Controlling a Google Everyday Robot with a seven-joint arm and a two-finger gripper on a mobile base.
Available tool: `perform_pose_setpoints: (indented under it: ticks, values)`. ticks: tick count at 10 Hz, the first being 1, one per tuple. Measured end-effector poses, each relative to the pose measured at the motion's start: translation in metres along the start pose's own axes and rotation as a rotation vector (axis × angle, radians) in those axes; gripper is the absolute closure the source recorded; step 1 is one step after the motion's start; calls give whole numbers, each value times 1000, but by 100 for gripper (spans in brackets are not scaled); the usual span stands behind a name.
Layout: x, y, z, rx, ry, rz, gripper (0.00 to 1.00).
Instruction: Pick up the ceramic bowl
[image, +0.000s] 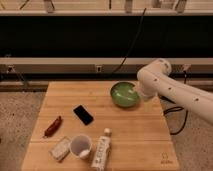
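The ceramic bowl (123, 94), round, shallow and glossy green, sits on the wooden table (135, 135) at its far edge, right of centre. My white arm (170, 87) reaches in from the right. My gripper (142, 95) is at the arm's lower end, in line with the bowl's right rim in the image, mostly hidden by the arm's own body. I cannot tell whether it touches the bowl.
A black phone (83, 114) lies near the table's middle left. A red item (52, 126) lies at the left. A white cup (80, 146), a white packet (60, 148) and a lying white bottle (101, 150) are along the front edge. Black cables (175, 112) hang off the right side.
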Motion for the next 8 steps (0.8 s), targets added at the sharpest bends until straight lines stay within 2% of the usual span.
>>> perform_pose_setpoints:
  ticks: [5, 8]
  values:
    - [-8, -5, 21, 7, -19, -73, 20]
    - [-17, -9, 41, 7, -30, -115, 20]
